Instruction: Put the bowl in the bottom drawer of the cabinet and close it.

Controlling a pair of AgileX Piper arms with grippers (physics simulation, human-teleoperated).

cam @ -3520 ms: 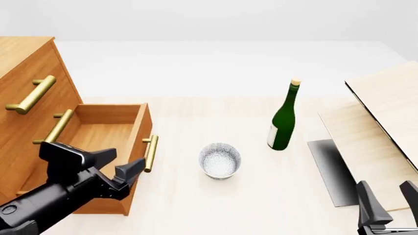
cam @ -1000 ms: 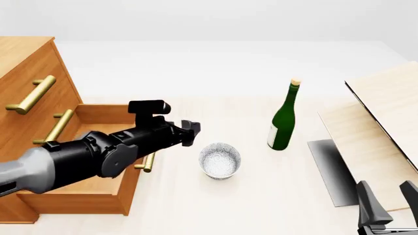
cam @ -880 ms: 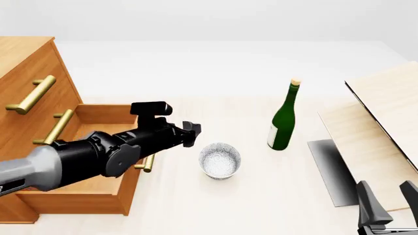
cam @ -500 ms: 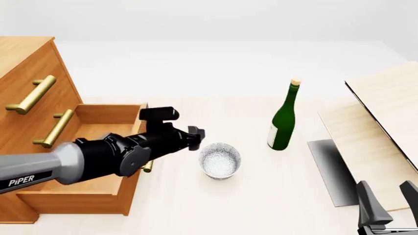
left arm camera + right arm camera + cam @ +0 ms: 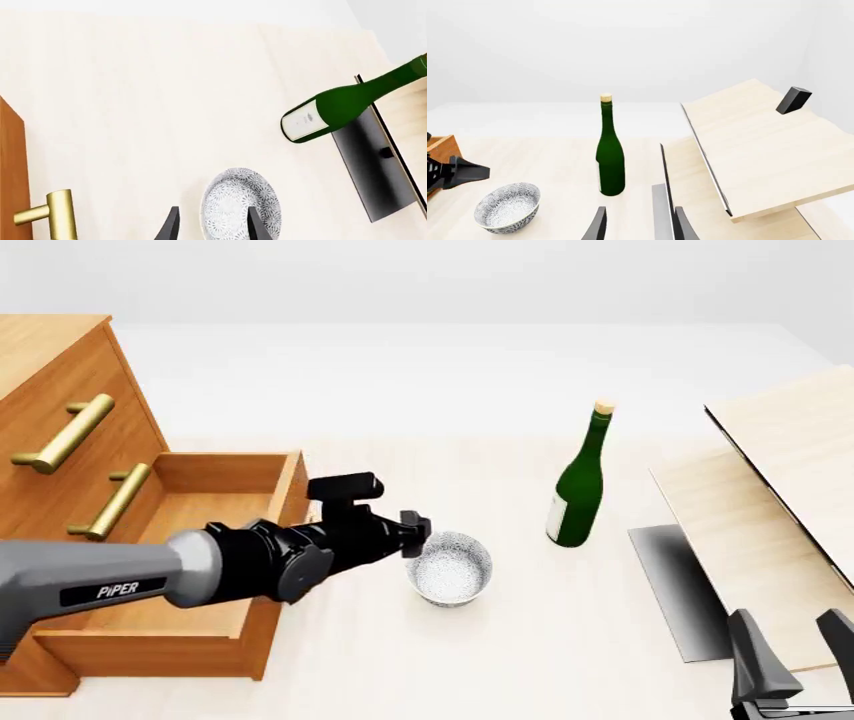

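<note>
The speckled white-grey bowl (image 5: pixel 450 567) stands upright on the table, right of the open bottom drawer (image 5: pixel 200 540) of the honey-brown cabinet (image 5: pixel 54 430). My left gripper (image 5: pixel 415 531) reaches across the drawer front to the bowl's left rim. In the left wrist view this gripper (image 5: pixel 212 227) is open, one finger over the bowl (image 5: pixel 240 205) and the other outside its rim. The drawer's brass handle (image 5: pixel 50 217) shows beside it. My right gripper (image 5: pixel 794 650) stands open and empty at the front right, far from the bowl (image 5: pixel 507 206).
A green wine bottle (image 5: pixel 577 480) stands upright right of the bowl. Pale wooden boards (image 5: pixel 781 490) with a grey panel (image 5: pixel 674 585) fill the right side, a small black block (image 5: pixel 794 99) on top. The two upper drawers are shut.
My left arm has swung from in front of the drawer to the right, reaching the bowl's left rim. The bowl, bottle and right arm have not moved.
</note>
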